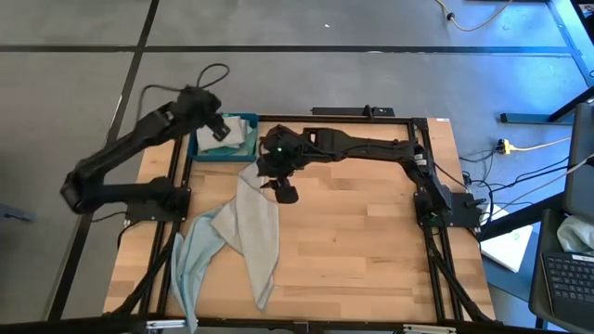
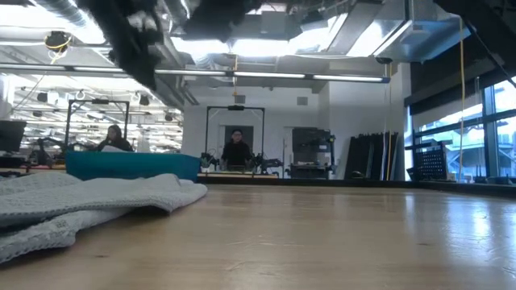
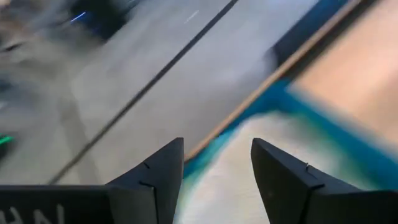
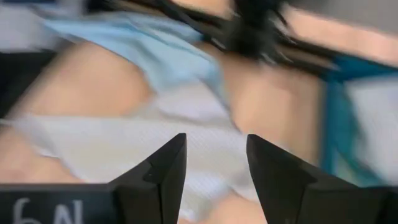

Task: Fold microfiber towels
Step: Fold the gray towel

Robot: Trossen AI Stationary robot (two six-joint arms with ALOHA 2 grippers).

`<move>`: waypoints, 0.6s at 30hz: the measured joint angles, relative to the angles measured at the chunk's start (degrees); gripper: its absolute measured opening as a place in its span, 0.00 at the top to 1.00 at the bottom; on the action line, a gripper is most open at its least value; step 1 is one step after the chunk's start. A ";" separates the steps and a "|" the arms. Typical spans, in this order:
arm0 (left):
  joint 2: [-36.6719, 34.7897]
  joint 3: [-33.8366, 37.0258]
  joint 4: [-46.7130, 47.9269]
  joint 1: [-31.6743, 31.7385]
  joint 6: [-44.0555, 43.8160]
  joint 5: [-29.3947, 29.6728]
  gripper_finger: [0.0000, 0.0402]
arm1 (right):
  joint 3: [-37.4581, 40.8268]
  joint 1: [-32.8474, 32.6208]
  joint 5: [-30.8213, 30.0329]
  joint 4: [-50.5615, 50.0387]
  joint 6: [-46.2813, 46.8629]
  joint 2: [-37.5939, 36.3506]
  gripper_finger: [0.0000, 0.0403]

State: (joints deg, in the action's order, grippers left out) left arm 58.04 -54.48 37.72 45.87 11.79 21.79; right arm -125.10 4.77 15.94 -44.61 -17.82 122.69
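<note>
Wooden tabletop (image 1: 353, 241) carries a grey towel (image 1: 260, 232), a pale blue towel (image 1: 197, 255) and a teal tray (image 1: 209, 153); left gripper (image 3: 216, 174) and right gripper (image 4: 214, 171) both spread, empty.

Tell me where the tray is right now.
In the high view the tray sits at the table's far left corner with towels inside, under the left gripper; the right gripper is beside it over a grey towel.

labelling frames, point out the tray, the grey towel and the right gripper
tray (image 1: 200, 155): high view, its blue front rim.
grey towel (image 1: 258, 232): high view, middle of the cloth.
right gripper (image 1: 287, 194): high view, between its fingertips.
</note>
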 joint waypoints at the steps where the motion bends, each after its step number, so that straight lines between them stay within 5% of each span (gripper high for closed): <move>1: -2.22 0.00 0.06 -0.82 -1.00 -4.43 0.56 | 0.00 -0.23 -3.30 -1.80 1.18 -0.27 0.58; 7: -13.60 3.17 2.98 -6.38 -4.27 -30.67 0.56 | 2.21 -0.53 -2.56 -9.48 12.98 -0.73 0.58; 13: -19.74 13.46 2.73 -13.80 -7.27 -33.49 0.56 | 13.72 -4.44 -2.37 -2.88 21.91 -0.69 0.58; 18: -20.61 22.49 -9.39 -21.15 -11.59 -32.92 0.56 | 23.61 -7.41 -7.72 10.74 24.15 -0.65 0.58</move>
State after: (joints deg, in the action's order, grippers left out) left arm 37.43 -31.99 28.33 24.72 0.21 -11.14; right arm -101.49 -2.64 8.22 -33.87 6.33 122.04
